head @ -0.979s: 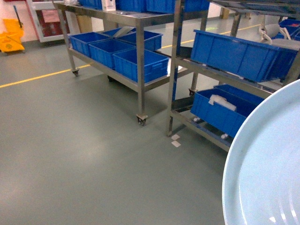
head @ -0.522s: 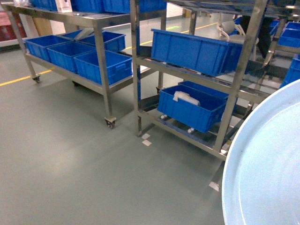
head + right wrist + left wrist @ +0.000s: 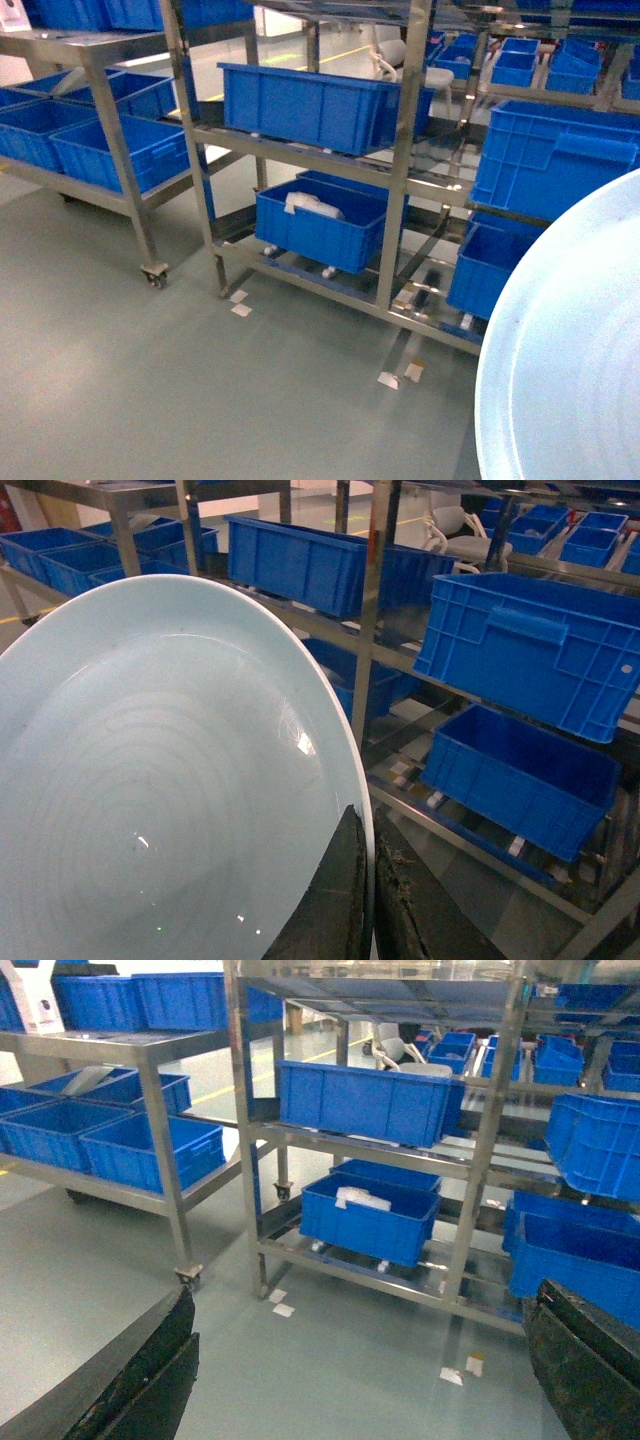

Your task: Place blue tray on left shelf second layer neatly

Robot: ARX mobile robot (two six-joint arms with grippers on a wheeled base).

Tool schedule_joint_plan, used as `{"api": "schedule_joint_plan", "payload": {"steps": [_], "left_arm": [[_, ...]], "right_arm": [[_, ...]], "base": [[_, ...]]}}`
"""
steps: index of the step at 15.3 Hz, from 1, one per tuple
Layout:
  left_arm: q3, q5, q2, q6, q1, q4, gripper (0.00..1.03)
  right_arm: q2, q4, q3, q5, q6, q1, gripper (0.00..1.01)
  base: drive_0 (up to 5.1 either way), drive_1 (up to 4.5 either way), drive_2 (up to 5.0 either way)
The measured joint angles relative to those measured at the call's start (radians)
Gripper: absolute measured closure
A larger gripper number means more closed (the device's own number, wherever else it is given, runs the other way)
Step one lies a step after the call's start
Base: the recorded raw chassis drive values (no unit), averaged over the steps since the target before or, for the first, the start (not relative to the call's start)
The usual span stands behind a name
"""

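Observation:
The pale blue tray (image 3: 570,370) fills the lower right of the head view and the lower left of the right wrist view (image 3: 170,780). It is held tilted. My right gripper (image 3: 368,880) is shut on its rim, one finger on each side. In the head view the tray hides that gripper. The left shelf (image 3: 405,150) is a steel rack straight ahead. Its second layer (image 3: 300,152) from the floor carries a deep blue crate (image 3: 300,100), as the left wrist view (image 3: 370,1150) also shows. My left gripper (image 3: 360,1380) hangs open and empty above the floor, well short of the rack.
A steel cart on casters (image 3: 120,160) with blue crates (image 3: 110,150) stands left of the rack. Another crate (image 3: 320,225) sits on the rack's bottom rollers, and more crates (image 3: 550,160) fill the bay to the right. White tape marks (image 3: 240,305) lie on the grey-green floor.
The head view has swung right and moved closer. The rack slid from the right side to the centre and the cart to the far left. The tray stays gripped at lower right.

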Motion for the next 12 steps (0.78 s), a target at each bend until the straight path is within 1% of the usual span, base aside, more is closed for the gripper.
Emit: {"api": "schedule_joint_plan", "payload": {"steps": [12], "left_arm": [[0.0, 0.0, 0.0, 0.0, 0.0, 0.0, 0.05]], "right_arm": [[0.0, 0.0, 0.0, 0.0, 0.0, 0.0, 0.99]], "base": [[-1.6, -1.56, -1.6]]}}
